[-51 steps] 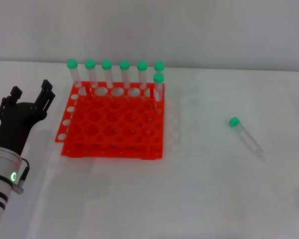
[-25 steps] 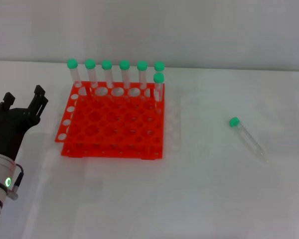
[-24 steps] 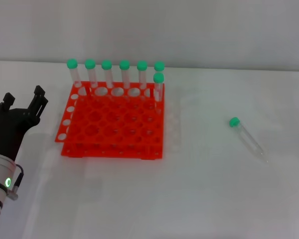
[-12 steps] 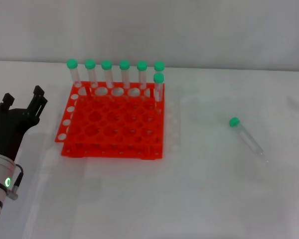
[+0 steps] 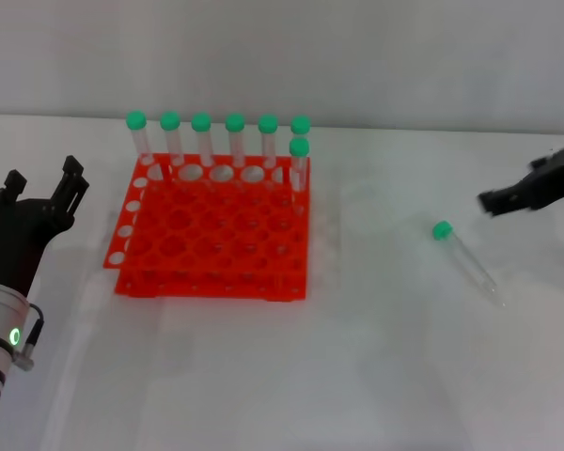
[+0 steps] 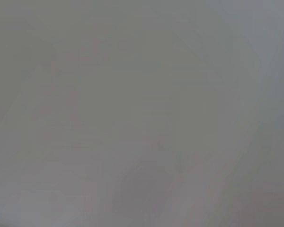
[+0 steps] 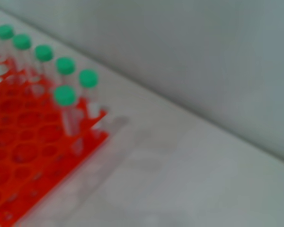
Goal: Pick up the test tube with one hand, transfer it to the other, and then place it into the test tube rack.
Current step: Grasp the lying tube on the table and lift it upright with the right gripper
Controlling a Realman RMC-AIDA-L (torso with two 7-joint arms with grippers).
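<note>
White table point(image 5: 357, 376): bare surface fills the near half and the wide strip between rack and loose tube; the far edge meets a grey wall.

Test tube rack point(image 5: 211, 240): red-orange, two tiers, left of centre, flat on the table. Seven green-capped tubes point(image 5: 235, 141) stand upright along its far side, six in the back row and one just in front at the right corner; all other holes are open. The right wrist view shows the same corner of the rack point(image 7: 33, 156) and the capped tubes point(image 7: 65, 97), with open table beyond.

Left gripper point(image 5: 39, 193): black, at the left edge, beside the rack but apart from it, fingers spread apart, holding nothing. Green light on its arm.

Right gripper point(image 5: 508, 197): black, entering at the right edge, above and just beyond the loose tube, not touching it. Its fingers are apart.

Test tube point(image 5: 465, 260): lies flat on the table right of centre, well apart from the rack, green cap toward the far side, tapered tip toward the near right.

Left wrist view: plain grey, nothing distinguishable.
</note>
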